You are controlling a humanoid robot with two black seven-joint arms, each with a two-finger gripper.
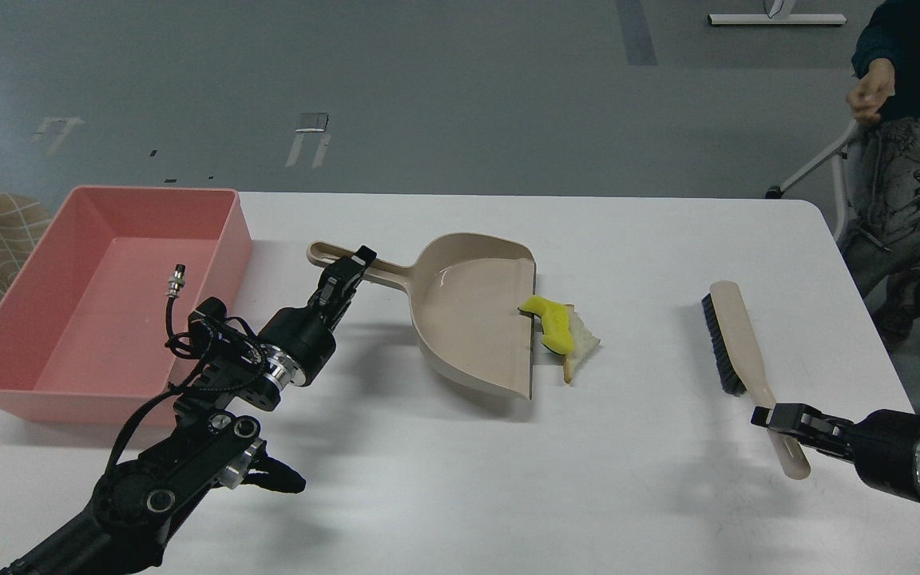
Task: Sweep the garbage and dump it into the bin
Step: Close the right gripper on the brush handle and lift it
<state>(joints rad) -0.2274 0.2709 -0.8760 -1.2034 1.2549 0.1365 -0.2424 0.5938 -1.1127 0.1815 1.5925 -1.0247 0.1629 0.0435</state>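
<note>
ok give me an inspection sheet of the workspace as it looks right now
Surface: white table, no spills seen.
Job's things: yellow scrap and bread slice at the dustpan lip; pink bin far left; brush lying right.
Clutter: nothing seen.
Grippers: left gripper at the dustpan handle; right gripper at the brush handle; grip unclear for both.
Cables: loose black cable on left arm.
Surroundings: seated person far right.

- The bin (212, 239) looked like smooth pink plastic with a slight sheen.
- The dustpan (468, 319) was glossy beige plastic.
- The brush (735, 335) had rough black bristles.
- The table (588, 495) was matt white.
- The yellow scrap (552, 323) looked spongy.
</note>
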